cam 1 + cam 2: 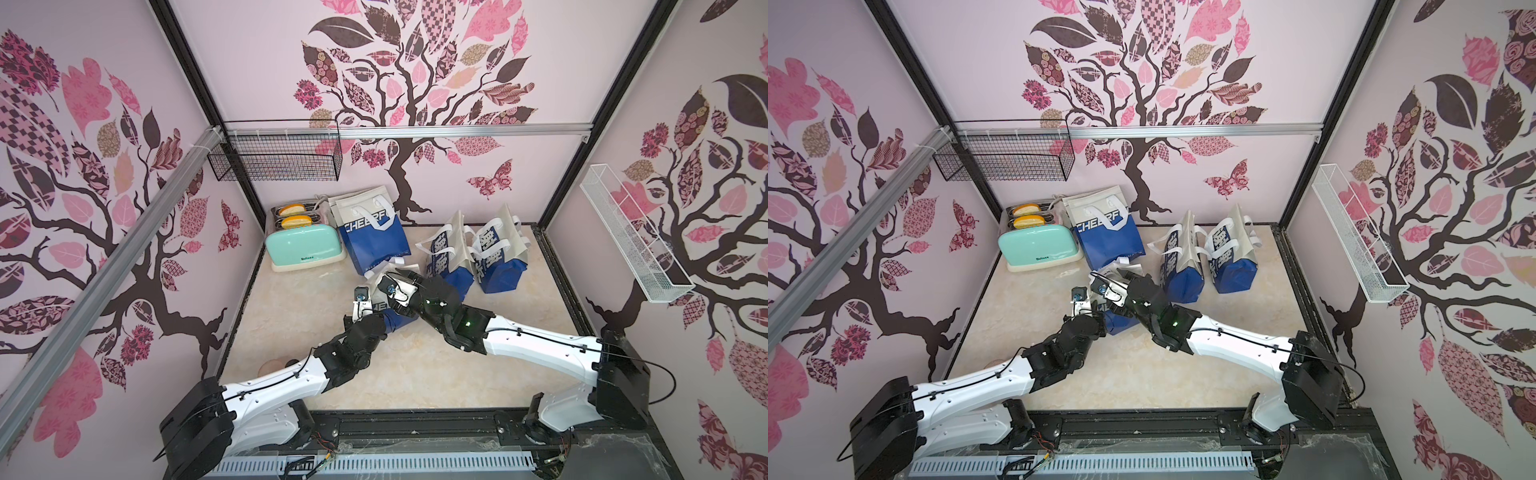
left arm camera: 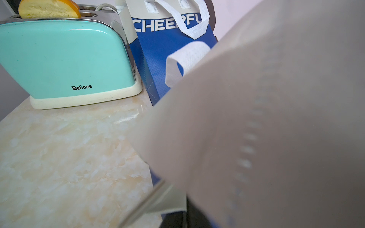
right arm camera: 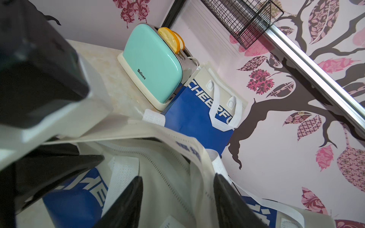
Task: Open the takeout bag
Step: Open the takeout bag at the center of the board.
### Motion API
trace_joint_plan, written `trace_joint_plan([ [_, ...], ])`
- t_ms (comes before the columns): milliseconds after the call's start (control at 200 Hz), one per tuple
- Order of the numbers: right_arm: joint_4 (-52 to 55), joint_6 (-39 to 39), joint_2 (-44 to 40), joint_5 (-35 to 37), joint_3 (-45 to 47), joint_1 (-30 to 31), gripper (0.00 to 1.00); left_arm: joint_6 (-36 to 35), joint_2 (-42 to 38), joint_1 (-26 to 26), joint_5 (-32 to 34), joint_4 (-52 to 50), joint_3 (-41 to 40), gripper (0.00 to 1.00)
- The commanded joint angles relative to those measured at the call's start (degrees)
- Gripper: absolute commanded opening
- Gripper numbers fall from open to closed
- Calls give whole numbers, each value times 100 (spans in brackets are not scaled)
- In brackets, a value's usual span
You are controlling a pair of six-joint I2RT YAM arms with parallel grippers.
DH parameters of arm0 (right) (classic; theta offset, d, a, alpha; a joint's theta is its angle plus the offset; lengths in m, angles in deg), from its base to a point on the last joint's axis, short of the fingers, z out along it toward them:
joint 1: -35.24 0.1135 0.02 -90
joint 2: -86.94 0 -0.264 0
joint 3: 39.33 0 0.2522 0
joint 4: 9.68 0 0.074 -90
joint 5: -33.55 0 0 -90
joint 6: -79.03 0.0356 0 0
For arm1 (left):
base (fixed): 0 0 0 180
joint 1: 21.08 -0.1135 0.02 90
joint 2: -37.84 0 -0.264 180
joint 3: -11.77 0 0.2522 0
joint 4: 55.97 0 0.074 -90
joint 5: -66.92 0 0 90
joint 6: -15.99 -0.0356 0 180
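Note:
The takeout bag [image 1: 398, 322], blue below and beige on top with white handles, stands at mid-table between both arms in both top views [image 1: 1119, 325]. My left gripper [image 1: 365, 296] is shut on the bag's near rim; its jaws are hidden in the left wrist view, where blurred beige fabric [image 2: 256, 118] fills most of the picture. My right gripper [image 3: 177, 183] is open and straddles the bag's top [image 3: 164, 167], one black finger [image 3: 134, 197] on each side of folded beige fabric. In a top view it [image 1: 386, 279] reaches over the bag from the right.
A mint toaster [image 1: 305, 249] holding bread stands at the back left. A "CHEERFUL" bag [image 1: 374, 241] is beside it, and two more bags [image 1: 446, 257] [image 1: 498, 259] are at the back right. A black wire basket [image 1: 276, 156] and a white wire shelf [image 1: 631, 241] hang on the walls.

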State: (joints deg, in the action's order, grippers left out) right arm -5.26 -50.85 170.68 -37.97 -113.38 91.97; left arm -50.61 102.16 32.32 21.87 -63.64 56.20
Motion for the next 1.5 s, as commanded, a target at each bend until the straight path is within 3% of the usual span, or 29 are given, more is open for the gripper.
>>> trace_joint_plan([
  [0, -96, 100, 79, 124, -212, -71, 56, -107, -12, 29, -16, -319, -44, 0],
  [350, -262, 148, 408, 374, -375, -241, 32, -116, 10, 29, 8, -257, -85, 0],
  [490, -50, 40, 587, 574, -626, -285, 0, -116, -3, 28, 36, -244, -121, 0],
  [700, 271, -544, 572, 1475, -971, -276, 0, -227, 10, 21, 113, -333, -141, 0],
  [985, -372, -2632, 960, 2782, -1381, -250, 0, -522, 255, 81, 280, -381, -150, 0],
  [1300, -1929, -4910, 1643, 2804, -1926, -233, 0, -951, 842, 473, 726, -361, 60, 0],
  [1495, -1970, -5155, 1902, 2625, -2402, -232, 0, -945, 1029, 557, 762, -284, 66, 0],
])
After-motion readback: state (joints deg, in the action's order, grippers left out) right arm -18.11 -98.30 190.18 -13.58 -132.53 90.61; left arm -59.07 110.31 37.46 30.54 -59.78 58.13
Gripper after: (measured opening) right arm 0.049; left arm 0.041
